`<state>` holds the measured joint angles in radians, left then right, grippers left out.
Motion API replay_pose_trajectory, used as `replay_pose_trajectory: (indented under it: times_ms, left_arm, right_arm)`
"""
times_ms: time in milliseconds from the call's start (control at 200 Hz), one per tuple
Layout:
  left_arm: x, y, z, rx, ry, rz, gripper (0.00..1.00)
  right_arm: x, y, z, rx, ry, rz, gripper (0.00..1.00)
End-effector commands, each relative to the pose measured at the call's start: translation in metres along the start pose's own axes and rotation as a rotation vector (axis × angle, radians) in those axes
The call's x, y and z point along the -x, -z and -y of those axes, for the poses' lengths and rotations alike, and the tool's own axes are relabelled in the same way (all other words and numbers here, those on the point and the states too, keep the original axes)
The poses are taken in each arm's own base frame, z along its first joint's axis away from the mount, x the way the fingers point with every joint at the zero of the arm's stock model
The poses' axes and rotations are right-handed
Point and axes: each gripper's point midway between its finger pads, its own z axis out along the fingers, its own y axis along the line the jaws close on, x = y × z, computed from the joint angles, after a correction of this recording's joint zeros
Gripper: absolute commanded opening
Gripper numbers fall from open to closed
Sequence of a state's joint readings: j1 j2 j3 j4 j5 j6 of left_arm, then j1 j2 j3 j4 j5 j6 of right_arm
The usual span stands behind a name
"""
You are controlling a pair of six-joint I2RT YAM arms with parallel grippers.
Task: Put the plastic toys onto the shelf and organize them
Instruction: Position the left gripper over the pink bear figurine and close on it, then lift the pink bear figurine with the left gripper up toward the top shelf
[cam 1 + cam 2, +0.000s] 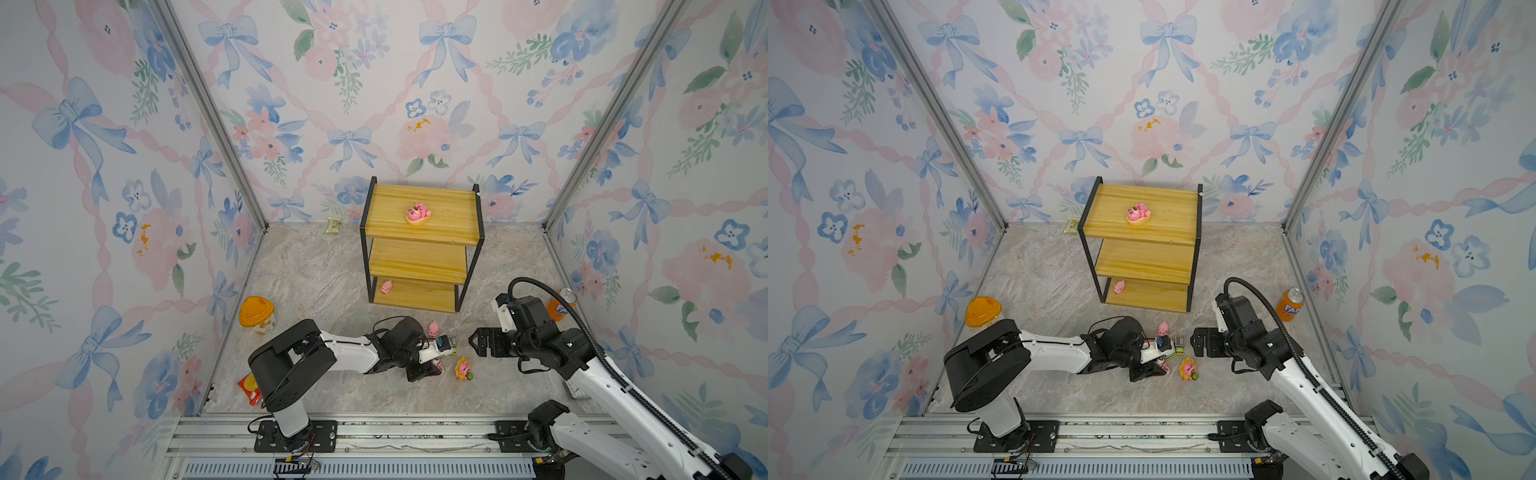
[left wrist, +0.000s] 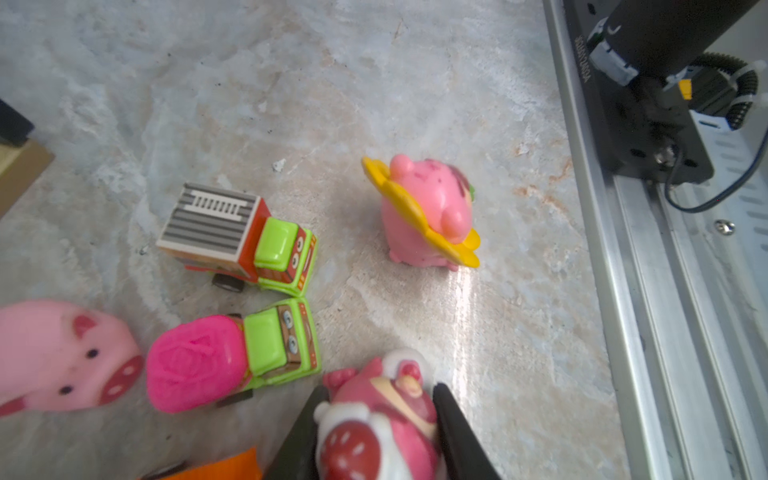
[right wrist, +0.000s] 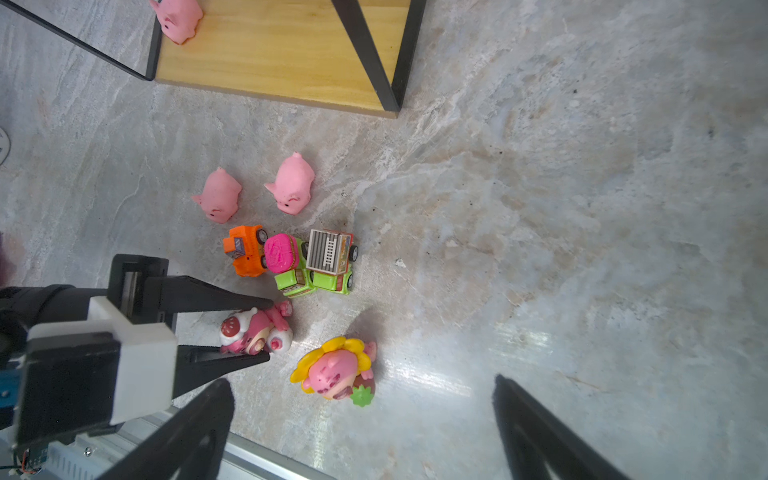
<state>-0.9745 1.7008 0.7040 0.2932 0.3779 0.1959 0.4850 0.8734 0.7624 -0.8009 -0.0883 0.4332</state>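
Strawberry bear (image 2: 374, 428), closest to the left wrist lens: lying on the table (image 1: 324, 270), hat end toward the wrist, feet away. Left gripper (image 3: 269, 329) clamped on it, one finger on each flank. It has not been lifted.

- Long axis: judged to run along the fingers, pointing right, so the grip is across the narrow way.
- Right gripper (image 1: 473, 340): fingers wide apart, nothing between them, just right of the toy cluster. The left arm is the one engaged.
- Shelf (image 1: 419, 257): far from the hand, slightly left. Its front is open, with black posts at the corners.
- Between hand and shelf:
  - orange car (image 3: 245, 249), pink-green car (image 3: 286, 262) and striped-roof car (image 3: 332, 259), packed together just beside the bear
  - two pigs (image 3: 218, 195) (image 3: 291, 183) beyond the cars
- Sunflower bear (image 3: 332, 370): just right of the grip, apart from it.
- Already shelved: a bear (image 1: 417, 214) in the middle of the top board and a pig (image 1: 386, 286) at the left end of the bottom board. The middle board looks bare.

Judgement: lift straight up first to clear the cars, then carry far. There is open table to the left of the cluster. The top board has room on either side of its bear.
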Motion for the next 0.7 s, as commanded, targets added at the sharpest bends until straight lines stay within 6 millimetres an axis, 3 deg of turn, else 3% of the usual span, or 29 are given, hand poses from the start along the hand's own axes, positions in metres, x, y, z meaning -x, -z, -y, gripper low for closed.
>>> replay_pose_trajectory:
  times_ms: [0,300,495,695]
  left_arm:
    - [-0.005,0.002,-0.018,0.123,0.09,-0.003,0.3]
    - [-0.014,0.002,-0.021,0.194,0.195,-0.02,0.28]
    - [-0.021,0.004,-0.017,0.202,0.143,-0.038,0.31]
    - [-0.014,0.008,-0.016,0.201,0.084,-0.023,0.32]
  right_arm:
    - [0.002,0.001,-0.002,0.01,0.01,-0.011,0.99]
    - [0.003,-0.001,-0.003,0.016,0.016,-0.014,0.99]
    - [0.003,-0.002,-0.002,0.019,0.014,-0.018,0.99]
    - [0.001,-0.003,-0.002,0.022,0.007,-0.02,1.0]
